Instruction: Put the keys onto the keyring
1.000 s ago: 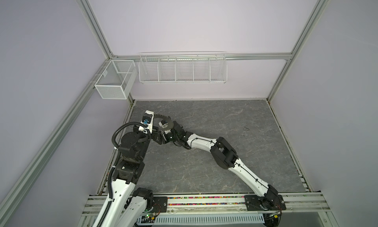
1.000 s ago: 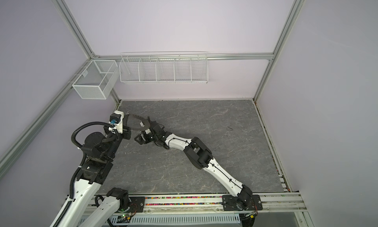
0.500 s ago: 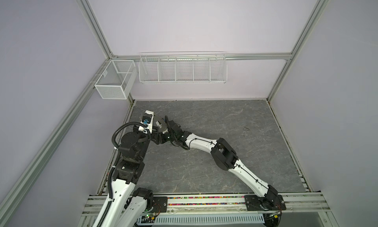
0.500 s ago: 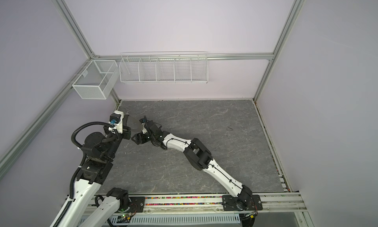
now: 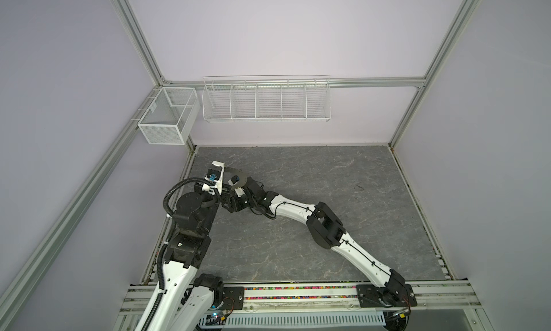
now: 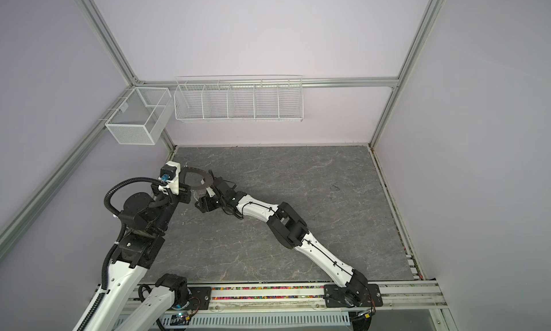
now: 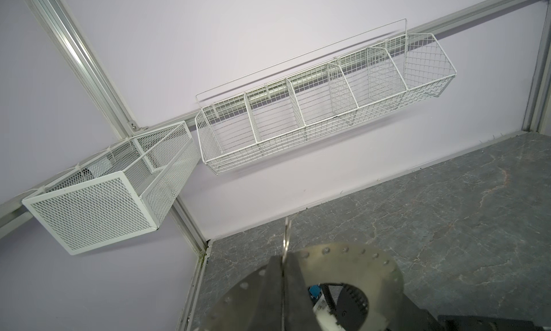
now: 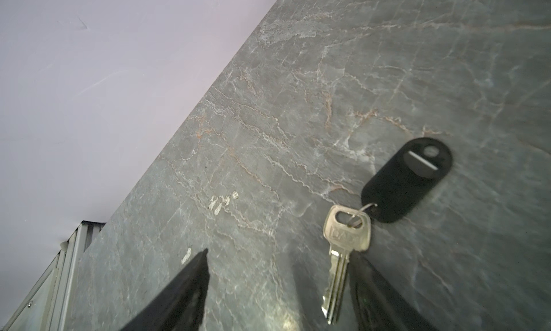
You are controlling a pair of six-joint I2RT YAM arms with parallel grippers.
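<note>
Grey tabletop: key lies between right hand's fingers.

1. Setting: a robotics lab test cell, seen whole in both top views.
2. Enclosure: aluminium extrusion frame carries plain lilac wall panels at 9, 12 and 3 o'clock.
3. Work surface: grey marble-pattern desk fills the cell floor.
4. Mounting rail at 6 o'clock. The left arm and right arm are bolted to it, with exposed wiring and a slotted cable duct below.
5. Storage: white mesh box at 10 o'clock and divided wire rack at 12 o'clock, both hung on the frame.
</note>
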